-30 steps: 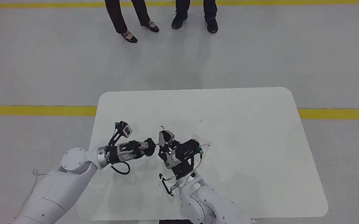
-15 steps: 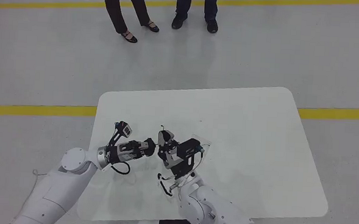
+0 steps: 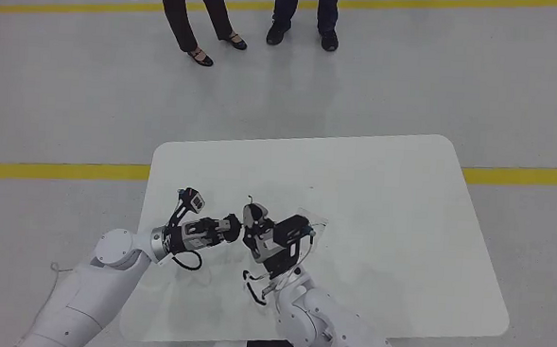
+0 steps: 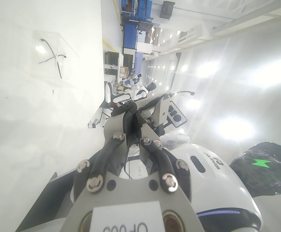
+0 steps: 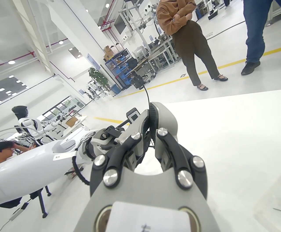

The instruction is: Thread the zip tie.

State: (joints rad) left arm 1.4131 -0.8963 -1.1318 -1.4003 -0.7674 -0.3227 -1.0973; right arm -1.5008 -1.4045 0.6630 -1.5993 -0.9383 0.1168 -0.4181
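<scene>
White bench [image 3: 400, 199] carries the work. Both arms come in, the left over its left edge and the right over its near edge, and meet over the near-left part of the top.

Left arm [image 5: 44, 158] lies low and roughly level, so its gripper faces the right one side-on. That fits one gripper presenting an end to the other.

Right gripper [image 5: 151, 116]: fingers clamped on the zip tie [image 5: 146, 96]. The strap is pinched partway along and rises out of the fingertips in a slight curve, with the boxy head on top, clear of the bench. Judgement: it is held upright so the head stays free and open to approach, and the short length above the grip keeps the strap from flopping.

Left gripper [image 4: 131, 109]: fingers together, tips just beside the right gripper. A dark scrap sits at the tips. Cannot tell whether this is the tie's tail or only the pad lining.

Clear plastic bag [image 4: 65, 47] lies flat on the bench close beside the right gripper's body, with a few spare ties [image 4: 52, 57] crossed inside. Likely the supply, parked close to the work.

Status (judged): no closed loop is visible, so threading is not yet done. The next move needs fine alignment of tail to head slot. Risks are the strap bending away or slipping in the pads.
</scene>
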